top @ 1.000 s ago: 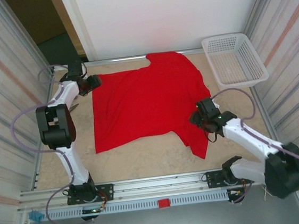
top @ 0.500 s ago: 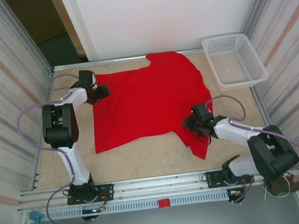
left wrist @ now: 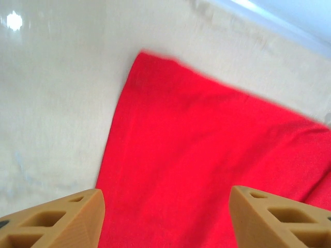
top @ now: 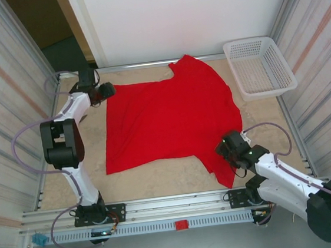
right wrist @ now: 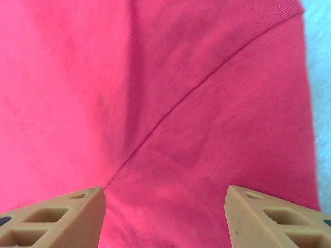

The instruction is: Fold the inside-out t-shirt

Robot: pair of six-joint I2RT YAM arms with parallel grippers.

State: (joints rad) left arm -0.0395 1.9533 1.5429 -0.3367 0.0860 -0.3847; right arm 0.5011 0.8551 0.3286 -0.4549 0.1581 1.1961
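Note:
The bright red t-shirt (top: 171,120) lies spread flat across the middle of the table, one sleeve (top: 223,168) pointing toward the near right. No tag or printed graphic shows on it. My left gripper (top: 105,92) hovers at the shirt's far-left corner, open; in the left wrist view the left gripper (left wrist: 165,206) has its jaws wide apart above the cloth's corner (left wrist: 150,64), holding nothing. My right gripper (top: 225,148) is beside the near-right sleeve; in the right wrist view the right gripper (right wrist: 165,204) stands open over the sleeve seam (right wrist: 170,111).
A white mesh basket (top: 259,67) stands at the far right corner. Metal-walled sides close in left and right, and a rail (top: 162,206) runs along the near edge. Bare sandy tabletop (top: 154,181) lies between the shirt and the rail.
The right gripper has moved toward the near edge and the shirt's right side and sleeve have shifted right and nearer with it. The left gripper has swung back to the far-left corner.

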